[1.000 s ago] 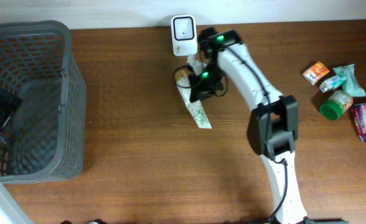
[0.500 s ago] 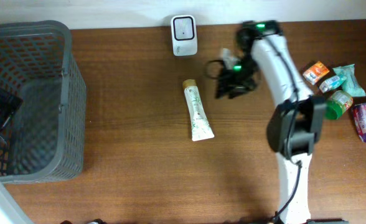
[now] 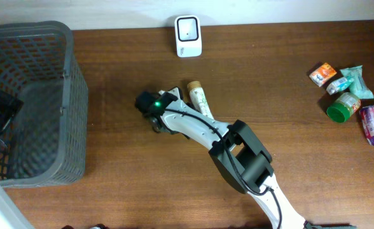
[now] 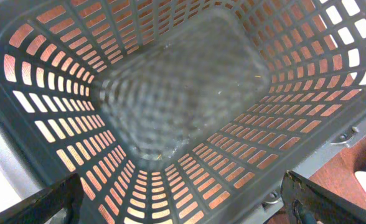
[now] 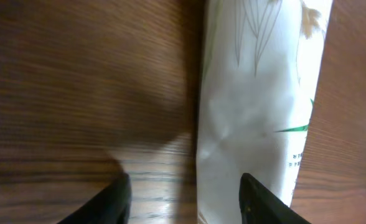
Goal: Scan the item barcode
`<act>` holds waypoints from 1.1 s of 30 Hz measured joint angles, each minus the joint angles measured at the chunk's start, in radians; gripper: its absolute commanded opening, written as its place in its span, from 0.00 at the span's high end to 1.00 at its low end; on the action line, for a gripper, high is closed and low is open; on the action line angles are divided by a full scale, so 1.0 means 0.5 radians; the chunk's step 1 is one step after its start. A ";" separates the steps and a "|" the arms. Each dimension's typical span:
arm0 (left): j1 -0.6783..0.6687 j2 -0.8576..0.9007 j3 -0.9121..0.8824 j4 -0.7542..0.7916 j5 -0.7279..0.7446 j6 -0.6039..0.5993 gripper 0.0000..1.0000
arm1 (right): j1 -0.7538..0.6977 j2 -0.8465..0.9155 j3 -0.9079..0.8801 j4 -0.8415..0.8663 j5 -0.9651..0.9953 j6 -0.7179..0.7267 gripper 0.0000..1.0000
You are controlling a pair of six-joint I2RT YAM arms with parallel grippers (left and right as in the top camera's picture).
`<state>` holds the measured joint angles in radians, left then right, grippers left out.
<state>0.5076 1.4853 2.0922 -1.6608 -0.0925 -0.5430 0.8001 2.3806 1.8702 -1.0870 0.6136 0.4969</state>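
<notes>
right fingers (image 5: 254, 210) apart, empty | tube (image 5: 258, 93) lies partly between them, off-centre | left fingers (image 4: 52, 206) apart over basket (image 4: 183, 93) | risk: we pinch only its edge, tube slips

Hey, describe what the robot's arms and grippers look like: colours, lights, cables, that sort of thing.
The right arm has white rounded links joined by boxy black joints, a green light glowing on its black wrist, and a thin black cable along the lower link. Both the right gripper and left gripper have plain black fingers.
</notes>
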 measured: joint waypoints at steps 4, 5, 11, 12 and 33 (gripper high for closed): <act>0.000 0.000 0.000 -0.001 0.000 0.000 0.01 | -0.020 -0.002 -0.095 0.065 0.262 -0.052 0.44; 0.000 0.000 0.000 0.000 -0.001 0.000 0.01 | -0.060 -0.002 -0.098 0.067 0.288 -0.117 0.44; 0.000 0.000 0.000 0.000 0.000 0.000 0.01 | -0.091 -0.002 -0.110 0.041 0.521 -0.220 0.36; 0.000 0.000 0.000 0.000 -0.001 0.000 0.01 | -0.136 -0.002 -0.114 0.078 0.502 -0.237 0.52; 0.000 0.000 0.000 -0.002 -0.001 0.000 0.01 | -1.513 0.003 -0.101 -0.384 -2.765 -1.207 0.70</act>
<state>0.5076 1.4853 2.0922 -1.6619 -0.0929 -0.5430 0.0437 2.3821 1.8198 -1.2789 -0.7689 -0.1066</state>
